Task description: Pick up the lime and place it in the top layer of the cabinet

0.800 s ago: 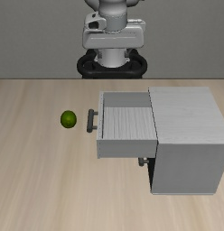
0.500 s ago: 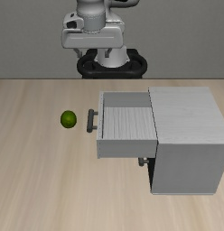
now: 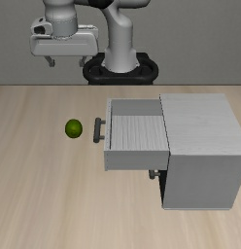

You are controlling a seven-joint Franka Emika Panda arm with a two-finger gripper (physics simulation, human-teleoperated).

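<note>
Arm swung toward the exterior view's left. Pincer (image 3: 64, 53) is high over the table's (image 3: 35, 199) far edge, likely lining up; it's apart. Lime (image 3: 74, 127) sits mid-table, untouched, near the top drawer (image 3: 137, 136), which is pulled out of the cabinet (image 3: 202, 146) to receive it.

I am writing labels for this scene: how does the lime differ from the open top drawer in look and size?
The lime is green and round; the top drawer is grey and boxy. The lime is far smaller than the drawer. The lime lies loose on the table, while the drawer stands pulled out of the cabinet, its handle toward the lime.
</note>
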